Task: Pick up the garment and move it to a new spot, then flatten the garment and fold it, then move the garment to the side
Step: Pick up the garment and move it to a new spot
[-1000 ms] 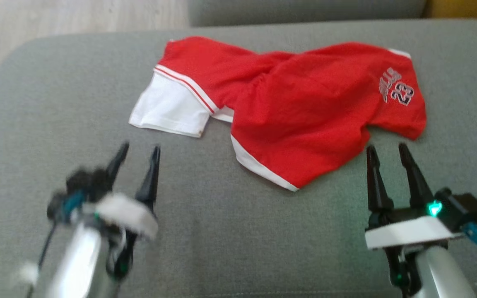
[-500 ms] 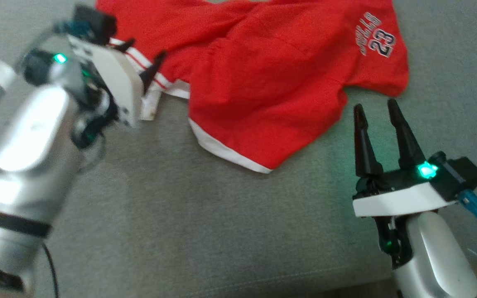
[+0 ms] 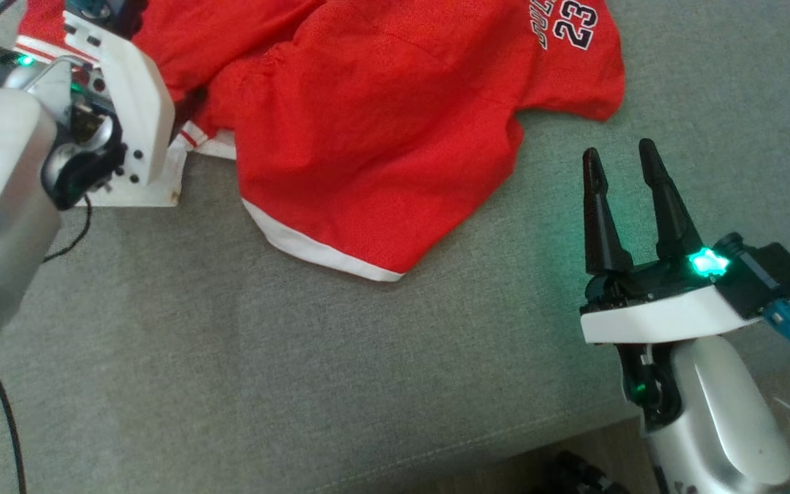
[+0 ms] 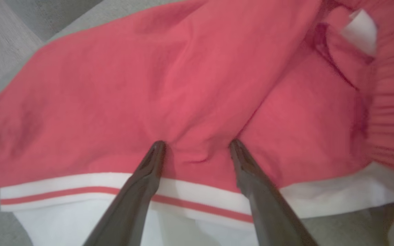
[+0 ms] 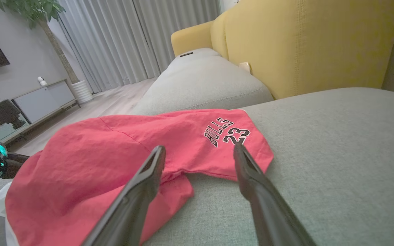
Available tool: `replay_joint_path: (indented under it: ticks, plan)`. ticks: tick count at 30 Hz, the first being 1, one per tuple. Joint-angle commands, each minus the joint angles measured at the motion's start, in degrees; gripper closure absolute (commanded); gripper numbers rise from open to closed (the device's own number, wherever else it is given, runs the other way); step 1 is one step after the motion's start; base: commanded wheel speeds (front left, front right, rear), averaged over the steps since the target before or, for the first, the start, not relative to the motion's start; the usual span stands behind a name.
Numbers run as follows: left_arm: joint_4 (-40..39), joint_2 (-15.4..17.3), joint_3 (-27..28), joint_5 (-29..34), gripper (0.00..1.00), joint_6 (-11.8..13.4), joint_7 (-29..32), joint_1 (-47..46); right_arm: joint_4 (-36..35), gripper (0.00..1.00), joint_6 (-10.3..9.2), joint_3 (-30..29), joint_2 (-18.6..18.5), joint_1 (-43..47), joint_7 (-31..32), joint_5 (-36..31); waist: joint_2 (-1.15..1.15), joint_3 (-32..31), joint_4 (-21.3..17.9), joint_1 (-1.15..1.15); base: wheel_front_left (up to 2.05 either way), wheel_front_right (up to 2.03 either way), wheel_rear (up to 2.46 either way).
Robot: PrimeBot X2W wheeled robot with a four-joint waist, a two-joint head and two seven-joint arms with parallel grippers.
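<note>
Left wrist view shows the left hand (image 4: 197, 145) spread wide, tips seemingly pressing the red shorts (image 4: 132, 85) crumpled on the sofa (image 3: 230, 357). The right hand (image 3: 620, 156) gapes empty near their hem.

I see crumpled red fabric shorts (image 3: 367, 137) with white hem bands, and one band carries a thin red stripe (image 4: 63, 197). The "23" number print (image 3: 573, 27) is black with a white outline. They lie on a plain grey woven sofa cushion (image 3: 230, 357). The black-fingered right end effector (image 3: 618, 149) has a white plate, a glowing green light (image 3: 707, 262), a blue plug and a silver forearm. The left end effector (image 4: 196, 142) has dark fingers; the head view shows its white plate. Behind is a mustard-yellow upholstered backrest (image 5: 303, 44), pale grey pleated curtains (image 5: 132, 37) and a light wood floor (image 5: 108, 102).
</note>
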Motion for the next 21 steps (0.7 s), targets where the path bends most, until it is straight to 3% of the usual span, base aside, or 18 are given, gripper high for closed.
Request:
replay_joint_path:
  ticks: [1, 5, 6, 7, 13, 21]
  plan:
    - [-0.2, 2.9, 0.9, -0.4, 0.00, 0.1, -0.3, -3.7, -2.0, 0.00, -0.05, 0.9, -0.3, -1.0, -0.4, 0.6, 0.00, 0.3, -0.3, 0.00, 0.00, 0.00, 0.00]
    - [2.6, 2.6, -2.0, -2.8, 0.00, 0.1, 0.0, -4.1, -2.0, 0.00, -0.05, 0.7, -0.3, -0.9, -0.4, 0.6, 0.00, 0.4, -0.3, 0.00, 0.00, 0.00, 0.00]
    - [3.0, 2.5, -2.8, -3.4, 0.39, 0.1, 0.1, -4.2, -2.0, 0.00, -0.05, 0.5, -0.3, -0.9, -0.4, 0.6, 0.00, 0.3, -0.2, 0.00, 0.00, 0.00, 0.00]
    - [3.5, 2.4, -3.2, -4.0, 1.00, 0.1, -0.3, -4.4, -1.9, 0.00, -0.05, 0.4, -0.3, -1.0, -0.4, 0.5, 0.00, 0.3, 0.0, 0.00, 0.00, 0.00, 0.00]
    - [8.2, 1.3, -3.0, -4.6, 1.00, 0.1, -7.9, -5.6, -1.6, 0.00, -0.05, -0.5, -0.3, -0.8, -0.4, -0.1, 0.00, -1.6, 2.3, 0.00, 0.00, 0.00, 0.00]
    - [12.9, -0.5, 1.8, -4.5, 1.00, 1.3, -29.0, -5.5, -0.3, 0.00, -0.05, -1.9, -0.3, 0.9, -0.4, -1.2, 0.00, -7.6, 6.9, 0.00, 0.00, 0.00, 0.00]
